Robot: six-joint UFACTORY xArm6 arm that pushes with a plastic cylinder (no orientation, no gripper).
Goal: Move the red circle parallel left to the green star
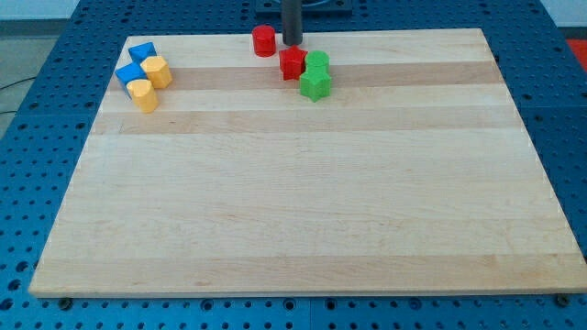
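The red circle (264,40) stands near the top edge of the wooden board (303,202), left of my tip. My tip (292,42) is the lower end of the dark rod, just right of the red circle and a little apart from it. The green star (315,85) lies below and to the right of the tip. It touches a second green block (317,63) and another red block (293,63), which lies directly below the tip.
At the board's top left sits a cluster of two blue blocks (142,53) (129,74) and two yellow blocks (157,71) (143,94). A blue perforated table (55,110) surrounds the board.
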